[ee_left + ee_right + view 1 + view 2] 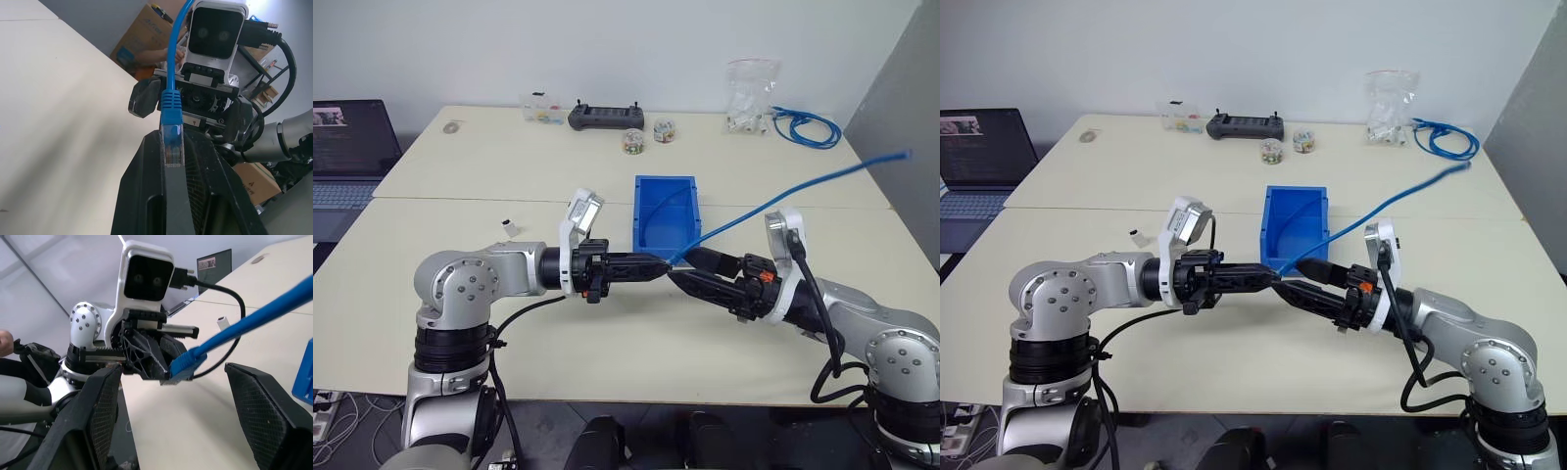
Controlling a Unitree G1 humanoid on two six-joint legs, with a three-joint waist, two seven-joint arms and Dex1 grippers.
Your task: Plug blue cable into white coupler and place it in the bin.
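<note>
Step in hand, by the look of it: a handover of the plug end, coupler not yet mated. White coupler [509, 227] sits alone on the table, behind the left forearm, untouched. Left gripper [658, 266] is clamped on the clear plug of the blue cable [773, 201], held level above the table in front of the bin [640, 220]. Right gripper [690, 268] faces it, fingers spread wide around the plug, gripping nothing. The cable trails up and away to the right. The next move likely needs the right fingers to close on the boot without bending it. Far edge: controller [605, 118], clear bag [750, 98], coiled cable [806, 126]. Nothing blocks the bin.
</note>
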